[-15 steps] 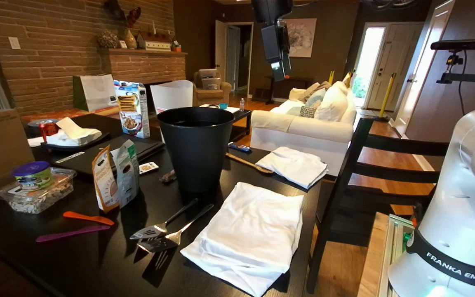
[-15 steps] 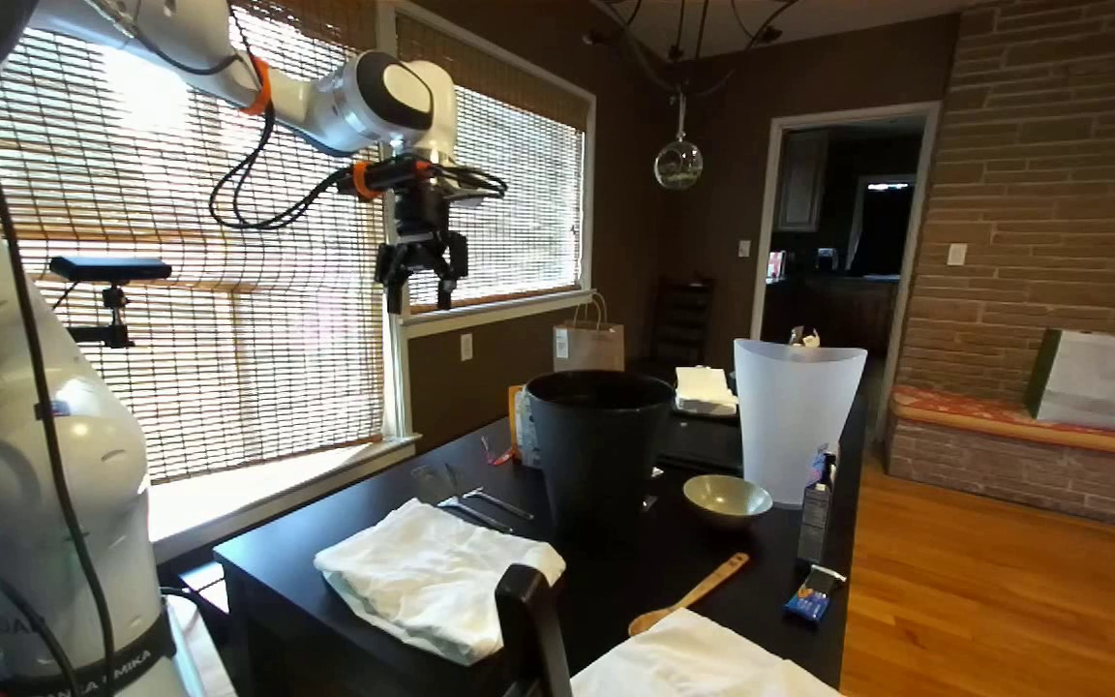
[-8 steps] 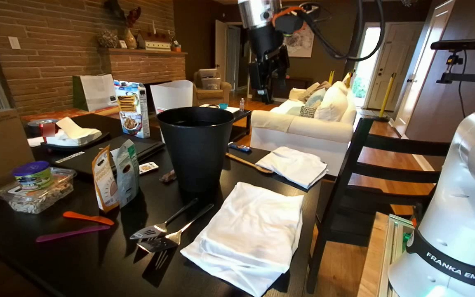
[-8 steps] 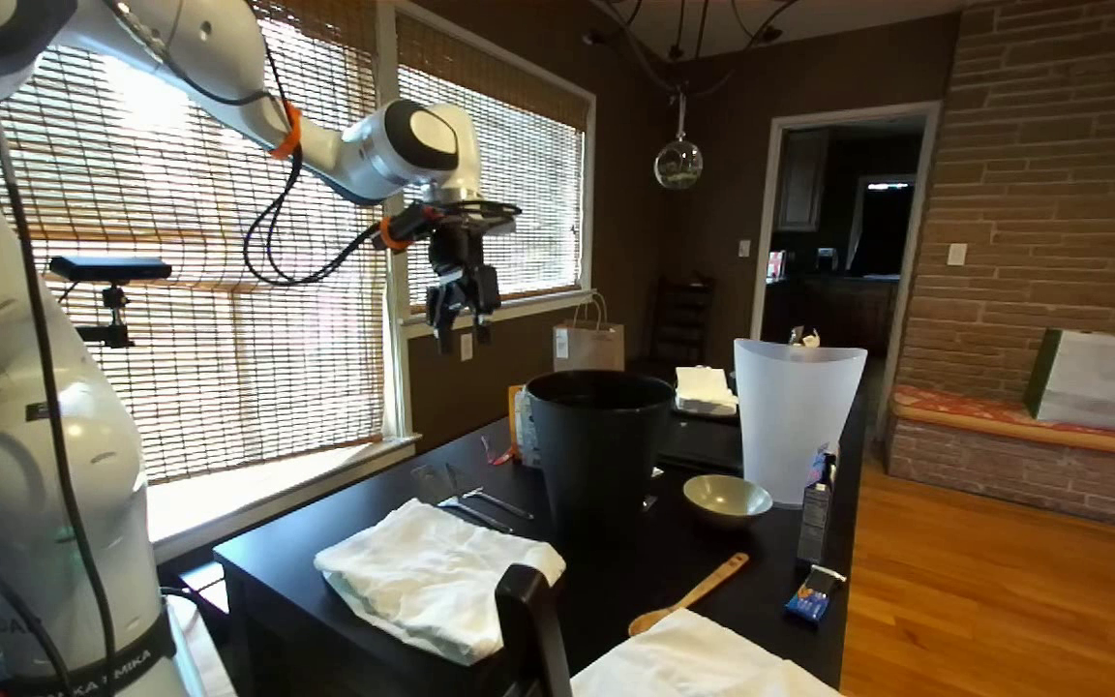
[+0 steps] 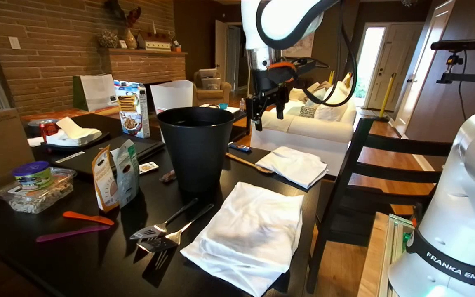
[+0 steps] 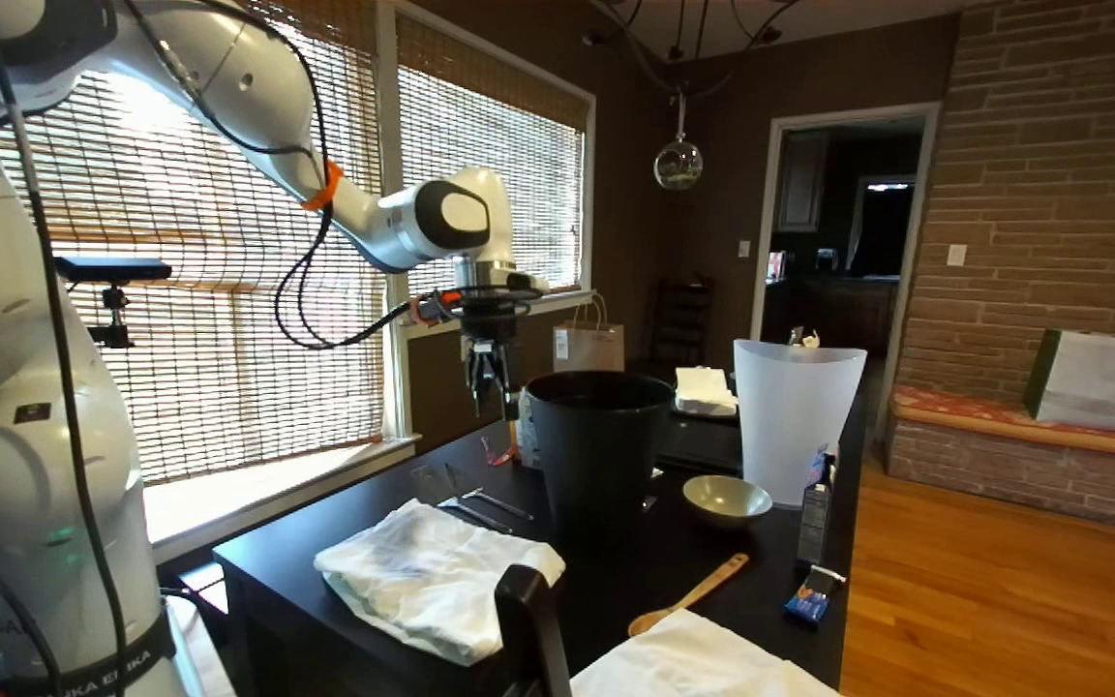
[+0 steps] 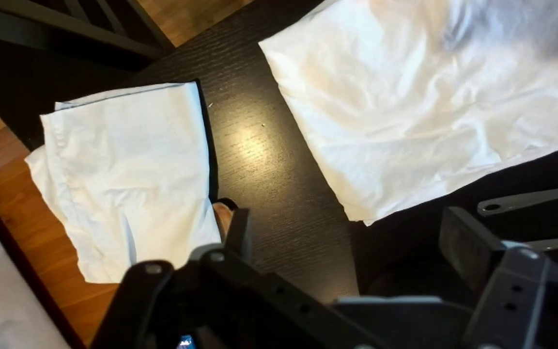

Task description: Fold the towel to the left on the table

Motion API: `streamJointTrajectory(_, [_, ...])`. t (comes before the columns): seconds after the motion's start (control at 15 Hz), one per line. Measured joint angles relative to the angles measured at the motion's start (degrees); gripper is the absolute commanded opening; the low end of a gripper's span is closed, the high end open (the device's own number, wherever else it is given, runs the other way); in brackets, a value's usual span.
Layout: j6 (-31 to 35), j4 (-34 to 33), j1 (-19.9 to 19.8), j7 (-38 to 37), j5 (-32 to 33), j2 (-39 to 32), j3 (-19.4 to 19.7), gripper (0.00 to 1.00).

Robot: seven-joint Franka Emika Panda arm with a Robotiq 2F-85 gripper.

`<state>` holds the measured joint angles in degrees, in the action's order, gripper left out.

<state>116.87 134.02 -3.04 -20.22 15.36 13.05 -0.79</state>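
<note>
Wrinkled towel (image 5: pixel 254 231) laid on the table (image 5: pixel 109 270), end effector (image 5: pixel 269 119) held higher and well apart from the towel, fingers (image 7: pixel 468 247) spread, towel framed beyond them in the wrist view.

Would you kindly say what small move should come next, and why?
I would probably lower the tool toward the nearest corner of the larger white towel. The tool hangs above the table in both exterior views; in the wrist view its empty fingers stand wide apart, and that corner points toward the gap.
</note>
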Motion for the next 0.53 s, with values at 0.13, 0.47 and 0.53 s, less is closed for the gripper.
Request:
streamJointTrajectory(0.13, [5.5, 2.4, -0.8, -0.8, 0.0, -1.5, 0.8, 1.0])
streamJointTrajectory(0.47, [17.1, 6.6, -2.3, -3.1, -0.2, -7.0, 2.5, 1.0])
streamJointTrajectory(0.53, [18.6, 6.9, -2.4, -3.6, -0.3, -8.3, 2.8, 1.0])
